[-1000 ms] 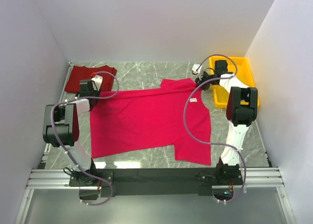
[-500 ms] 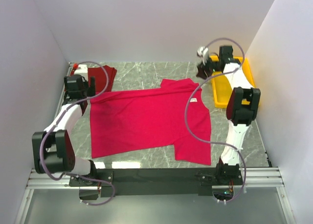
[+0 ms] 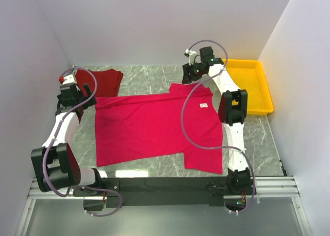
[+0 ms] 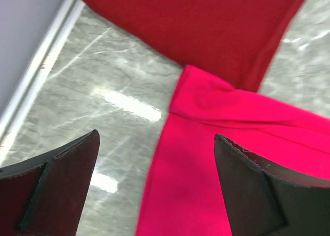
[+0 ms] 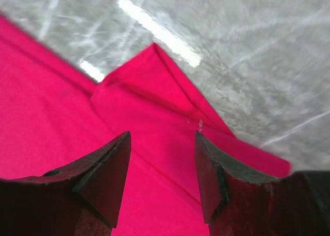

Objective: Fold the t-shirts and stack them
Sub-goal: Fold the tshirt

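Note:
A bright crimson-pink t-shirt [image 3: 154, 128] lies spread flat across the middle of the table, a small white tag [image 3: 203, 105] near its right side. A darker brick-red t-shirt [image 3: 105, 81] lies folded at the back left. My left gripper [image 3: 69, 94] hovers at the pink shirt's back left corner [image 4: 206, 99], jaws wide open and empty, the dark red shirt [image 4: 206, 24] just beyond. My right gripper [image 3: 190, 72] hangs over the pink shirt's back right sleeve [image 5: 154, 91], open with nothing between its fingers.
A yellow plastic tray [image 3: 250, 86] stands at the back right against the wall. White walls close in the left, back and right sides. Grey marble tabletop [image 3: 144, 76] shows around the shirts. A black rail [image 3: 165, 184] runs along the near edge.
Both grippers have opened and the left one has lifted off the pink shirt. The left arm swung out to the left. The right gripper moved from the tray leftward to the shirt's back sleeve.

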Tool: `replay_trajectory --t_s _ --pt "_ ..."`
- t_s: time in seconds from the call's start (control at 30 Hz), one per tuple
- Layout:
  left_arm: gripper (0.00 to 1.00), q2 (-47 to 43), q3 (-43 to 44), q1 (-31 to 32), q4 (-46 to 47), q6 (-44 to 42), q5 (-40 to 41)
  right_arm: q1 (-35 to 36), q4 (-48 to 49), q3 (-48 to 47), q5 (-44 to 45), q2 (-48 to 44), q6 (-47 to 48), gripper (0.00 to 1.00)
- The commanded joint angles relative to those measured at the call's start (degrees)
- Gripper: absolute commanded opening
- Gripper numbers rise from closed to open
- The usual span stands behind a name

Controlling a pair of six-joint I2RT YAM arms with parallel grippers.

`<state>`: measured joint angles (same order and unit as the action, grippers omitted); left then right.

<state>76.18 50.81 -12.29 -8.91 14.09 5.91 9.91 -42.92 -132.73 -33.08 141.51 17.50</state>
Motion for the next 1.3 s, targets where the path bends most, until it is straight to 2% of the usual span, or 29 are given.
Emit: replay_trajectory --t_s 0.0,0.1,0.27,0.6,0.87,0.93,1.13,1.27 --pt "0.97 -3.67 0.96 -0.71 -0.59 4.89 -5.47 0.46 0.19 -3.85 7.84 1.65 -10.1 0.6" --pt "0.97 -4.55 0.08 -0.71 -0.67 5.69 -7.49 0.99 -1.29 -7.71 11.28 3.59 -11.25 0.61" --pt "0.97 -5.6 -1.41 -0.63 -0.85 6.92 -8.55 3.53 -2.43 -6.76 16.73 3.24 -7.92 0.63" --pt "0.96 -6.92 -1.5 -0.63 -2.34 6.39 -9.69 4.24 -7.44 -5.71 19.98 5.26 -3.26 0.63" --pt "0.96 -7.01 -1.68 -0.63 -2.43 6.57 -10.13 4.32 -6.48 -6.84 21.83 6.93 -3.35 0.53" --pt "0.96 -7.01 -1.76 -0.71 -2.52 6.48 -10.22 4.24 -6.04 -6.93 22.09 6.94 -3.17 0.53" --pt "0.96 -7.28 -2.2 -0.71 -2.61 7.0 -10.66 4.24 -2.53 -4.48 22.88 3.87 -0.28 0.65" --pt "0.96 -7.54 -2.2 -0.63 -2.78 7.18 -10.66 3.8 1.25 0.01 23.06 0.53 8.59 0.7"
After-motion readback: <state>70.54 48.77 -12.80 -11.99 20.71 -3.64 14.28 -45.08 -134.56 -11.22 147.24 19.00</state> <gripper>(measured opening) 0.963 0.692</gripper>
